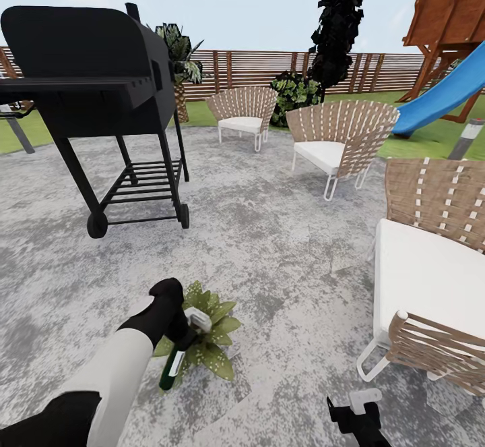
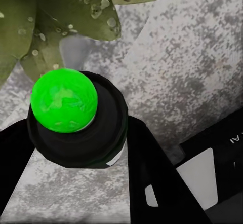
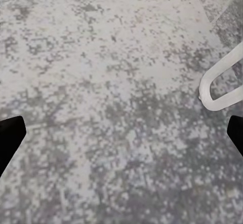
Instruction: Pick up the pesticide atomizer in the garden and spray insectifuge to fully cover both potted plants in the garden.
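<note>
My left gripper (image 1: 183, 331) is shut on the pesticide atomizer (image 1: 172, 365), a slim dark bottle with a white patch that hangs tilted with its lower end toward the patio. In the left wrist view its bright green tip (image 2: 63, 99) sits between my black fingers (image 2: 152, 173), pointing at speckled leaves (image 2: 55, 16). One potted plant (image 1: 214, 340), a low rosette of pale-speckled green leaves, lies on the stone patio (image 1: 269, 245) right beside and under the bottle. My right gripper (image 1: 357, 414) hangs open low over bare stone, its fingertips (image 3: 9, 139) wide apart.
A black grill (image 1: 101, 83) stands at the left. A wicker chair (image 1: 431, 278) is close on the right, its white leg (image 3: 220, 84) near my right gripper. Two more chairs (image 1: 337, 140) stand farther back before the fence (image 1: 256, 69), a blue slide (image 1: 444, 96) and a bollard light (image 1: 466, 138).
</note>
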{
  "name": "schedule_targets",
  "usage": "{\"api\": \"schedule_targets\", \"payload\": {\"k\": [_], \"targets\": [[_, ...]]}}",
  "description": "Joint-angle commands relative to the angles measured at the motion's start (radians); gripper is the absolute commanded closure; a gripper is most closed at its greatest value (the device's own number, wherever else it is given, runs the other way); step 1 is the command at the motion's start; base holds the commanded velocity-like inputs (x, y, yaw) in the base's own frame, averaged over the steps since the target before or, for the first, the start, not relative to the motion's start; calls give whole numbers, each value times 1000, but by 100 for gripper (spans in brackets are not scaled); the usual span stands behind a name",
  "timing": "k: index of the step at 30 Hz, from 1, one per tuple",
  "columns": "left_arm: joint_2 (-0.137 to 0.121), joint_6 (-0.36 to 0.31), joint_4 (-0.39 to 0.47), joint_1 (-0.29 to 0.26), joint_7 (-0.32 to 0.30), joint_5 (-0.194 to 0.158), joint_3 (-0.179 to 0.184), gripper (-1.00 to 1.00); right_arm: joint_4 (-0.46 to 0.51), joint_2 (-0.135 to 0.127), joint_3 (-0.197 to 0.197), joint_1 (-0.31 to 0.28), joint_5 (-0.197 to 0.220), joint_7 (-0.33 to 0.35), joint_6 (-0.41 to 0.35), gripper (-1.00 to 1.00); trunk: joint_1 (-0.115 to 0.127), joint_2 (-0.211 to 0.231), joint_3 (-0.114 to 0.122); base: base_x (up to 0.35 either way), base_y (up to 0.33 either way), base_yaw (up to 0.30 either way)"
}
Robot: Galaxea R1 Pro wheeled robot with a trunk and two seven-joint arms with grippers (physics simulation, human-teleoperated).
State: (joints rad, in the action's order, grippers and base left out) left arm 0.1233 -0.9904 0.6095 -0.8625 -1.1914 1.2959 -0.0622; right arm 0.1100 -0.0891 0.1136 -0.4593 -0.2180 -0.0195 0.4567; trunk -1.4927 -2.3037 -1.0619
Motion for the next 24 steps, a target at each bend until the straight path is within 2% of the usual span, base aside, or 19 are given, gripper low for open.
{"api": "schedule_targets", "payload": {"k": [1,5,10,13,15,17,19,22,24], "targets": [[2,-6,1,-1,-10,13,-7,100,-1,0,8,-1,-11,-2,3,-100,0,0,-1,159,0,0],[2,-6,1,-1,-31,19,-7,100,-1,0,8,0,-11,-2,3,-100,0,0,-1,228,-23,0],[4,-5,1,-5,-46,20,-7,100,-1,0,8,0,-11,-2,2,-100,0,0,-1,35,-4,0],[6,-5,1,-25,-68,21,-6,100,-1,0,8,0,-11,-2,2,-100,0,0,-1,2,0,0],[6,-6,1,-37,-117,34,28,100,-1,0,8,0,-11,-2,2,-100,0,0,-1,0,0,0],[5,-10,2,-43,-178,64,92,100,-1,0,8,0,-11,-2,2,-100,0,0,-1,0,0,0],[4,-11,8,-45,-267,100,137,100,-1,0,8,0,-11,-2,2,-100,0,0,-1,0,0,0],[5,-12,14,-45,-318,154,150,100,-1,0,8,0,-11,-2,2,-100,0,0,-1,0,0,0],[5,-12,14,-46,-326,169,152,100,-1,0,8,0,-11,-2,2,-100,0,0,-1,37,0,0]]}}
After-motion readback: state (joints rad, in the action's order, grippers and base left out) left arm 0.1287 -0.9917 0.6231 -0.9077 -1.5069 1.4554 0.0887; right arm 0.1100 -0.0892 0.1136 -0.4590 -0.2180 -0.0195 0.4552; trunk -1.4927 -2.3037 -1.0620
